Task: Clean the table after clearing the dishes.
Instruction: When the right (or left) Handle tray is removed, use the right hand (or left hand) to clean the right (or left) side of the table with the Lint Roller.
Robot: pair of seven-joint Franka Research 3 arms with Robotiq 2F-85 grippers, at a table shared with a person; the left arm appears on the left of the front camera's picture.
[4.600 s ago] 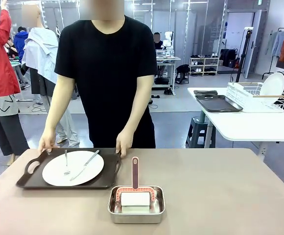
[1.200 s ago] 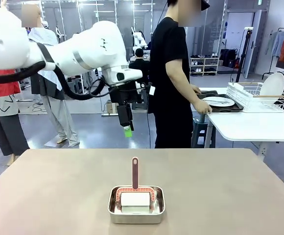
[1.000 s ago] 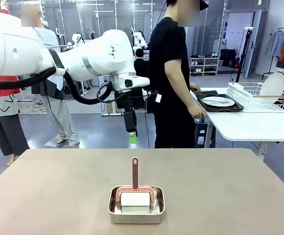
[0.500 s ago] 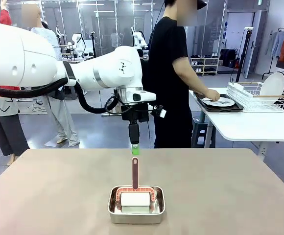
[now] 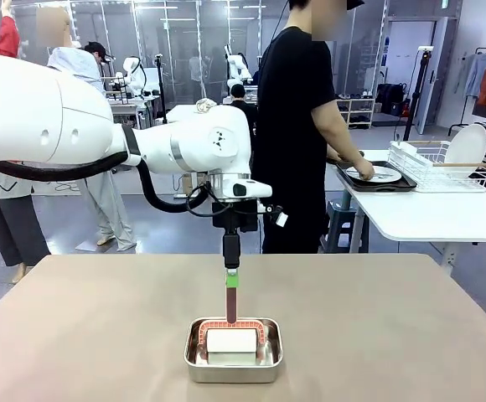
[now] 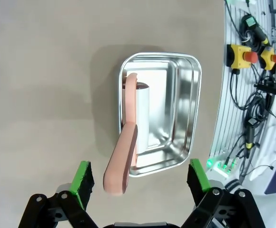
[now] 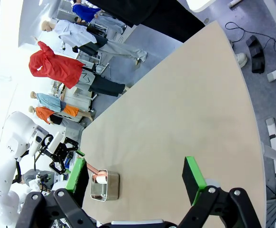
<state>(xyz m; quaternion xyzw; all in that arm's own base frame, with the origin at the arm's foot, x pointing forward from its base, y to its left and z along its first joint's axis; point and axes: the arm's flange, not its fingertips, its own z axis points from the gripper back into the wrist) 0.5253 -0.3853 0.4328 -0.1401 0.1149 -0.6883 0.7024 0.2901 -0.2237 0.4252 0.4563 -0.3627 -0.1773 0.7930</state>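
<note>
The tan table (image 5: pixel 377 318) carries a small steel pan (image 5: pixel 233 358) holding a white roller (image 5: pixel 231 341) with a pink upright handle (image 5: pixel 230 303). My left gripper (image 5: pixel 231 275) points straight down at the handle's top. In the left wrist view the left gripper (image 6: pixel 140 179) is open, and the handle's end (image 6: pixel 121 164) lies between the green pads, nearer the left pad (image 6: pixel 83 179), touching neither. My right gripper (image 7: pixel 134 176) hangs open high over the table's edge (image 7: pixel 176 118). One of the dishes (image 5: pixel 374 174), a white plate on a dark tray, sits on the white side table.
A person in black stands at the side table (image 5: pixel 427 209) with a hand on the plate. A wire rack (image 5: pixel 444 163) with a white plate stands beside it on the table. The right wrist view shows the pan (image 7: pixel 104 186) far off and the left arm (image 7: pixel 14 142).
My left arm has swung right and come down until its fingertips reach the top of the roller handle. The person has turned to the side table and leans over the plate.
</note>
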